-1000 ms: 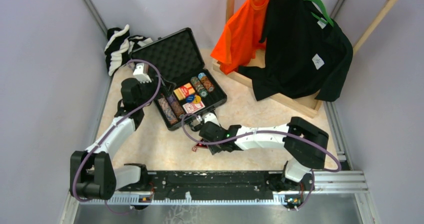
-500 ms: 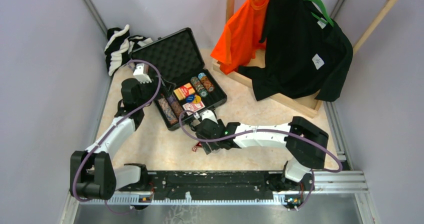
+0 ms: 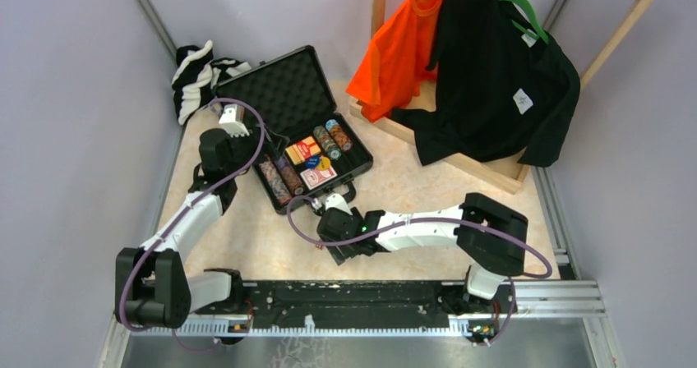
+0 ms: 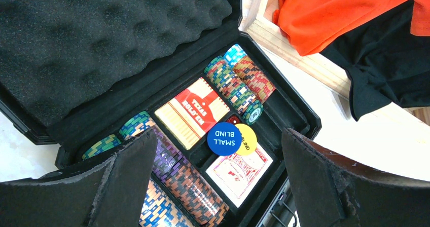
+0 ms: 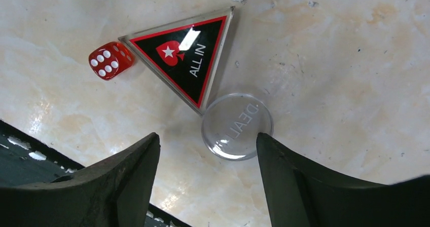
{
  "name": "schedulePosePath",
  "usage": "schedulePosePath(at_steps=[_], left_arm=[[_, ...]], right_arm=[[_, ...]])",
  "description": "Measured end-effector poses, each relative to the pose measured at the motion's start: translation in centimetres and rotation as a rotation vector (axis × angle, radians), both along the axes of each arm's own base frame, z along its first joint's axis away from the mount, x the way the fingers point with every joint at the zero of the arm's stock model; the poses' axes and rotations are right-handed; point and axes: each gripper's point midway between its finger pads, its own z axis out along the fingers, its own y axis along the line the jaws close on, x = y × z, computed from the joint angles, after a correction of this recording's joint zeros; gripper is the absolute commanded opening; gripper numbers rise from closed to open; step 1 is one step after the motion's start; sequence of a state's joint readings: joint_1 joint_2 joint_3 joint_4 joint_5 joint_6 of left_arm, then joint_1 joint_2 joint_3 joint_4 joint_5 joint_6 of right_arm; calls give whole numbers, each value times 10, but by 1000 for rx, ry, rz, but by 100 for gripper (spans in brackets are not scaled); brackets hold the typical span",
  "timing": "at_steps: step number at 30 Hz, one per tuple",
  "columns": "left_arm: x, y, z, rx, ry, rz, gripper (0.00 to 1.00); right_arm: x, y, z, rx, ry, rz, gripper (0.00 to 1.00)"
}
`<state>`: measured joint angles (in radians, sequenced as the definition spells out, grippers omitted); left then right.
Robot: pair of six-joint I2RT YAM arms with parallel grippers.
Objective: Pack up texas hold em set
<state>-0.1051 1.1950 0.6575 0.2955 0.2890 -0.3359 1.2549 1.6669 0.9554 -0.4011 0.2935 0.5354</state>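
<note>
Black padded fingers of the right gripper (image 5: pixel 206 136), which we record as partly open with nothing gripped. In the wrist view a clear round disc (image 5: pixel 237 124) embossed DEALER lies between them on the marbled table (image 5: pixel 329 60). Touching that disc's rim, or very nearly, is one tip of a black-red triangle (image 5: pixel 185 57): glossy, red-bordered, with a white star on a red spade and the words ALL IN. Just beside another corner of the triangle sits a translucent red die (image 5: pixel 110 60) with white pips. We find all three on the table, outside the case. Left gripper (image 4: pixel 219 133): jaws wide apart and empty, hanging over the open black briefcase (image 4: pixel 101 44), whose lid is lined with egg-crate foam. In its tray we list rows of multicoloured poker chips (image 4: pixel 238 85) set on edge, a red card deck (image 4: pixel 190 113) lettered TEXAS HOLD'EM, a blue disc (image 4: pixel 224 138) marked SMALL BLIND overlapping a yellow disc (image 4: pixel 251 136), and a second deck (image 4: pixel 238 174) with a pale face. Beyond the case lies an orange shirt (image 4: pixel 345 9).
</note>
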Motion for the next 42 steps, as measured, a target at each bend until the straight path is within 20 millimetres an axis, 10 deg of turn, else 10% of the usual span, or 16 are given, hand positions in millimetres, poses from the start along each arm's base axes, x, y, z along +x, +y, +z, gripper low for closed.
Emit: schedulePosePath(at_steps=[32, 42], left_arm=[[0, -2, -2, -2, 7, -11, 97], [0, -2, -5, -2, 11, -11, 97]], right_arm=[[8, -9, -6, 20, -51, -25, 66], [12, -6, -6, 28, -65, -19, 48]])
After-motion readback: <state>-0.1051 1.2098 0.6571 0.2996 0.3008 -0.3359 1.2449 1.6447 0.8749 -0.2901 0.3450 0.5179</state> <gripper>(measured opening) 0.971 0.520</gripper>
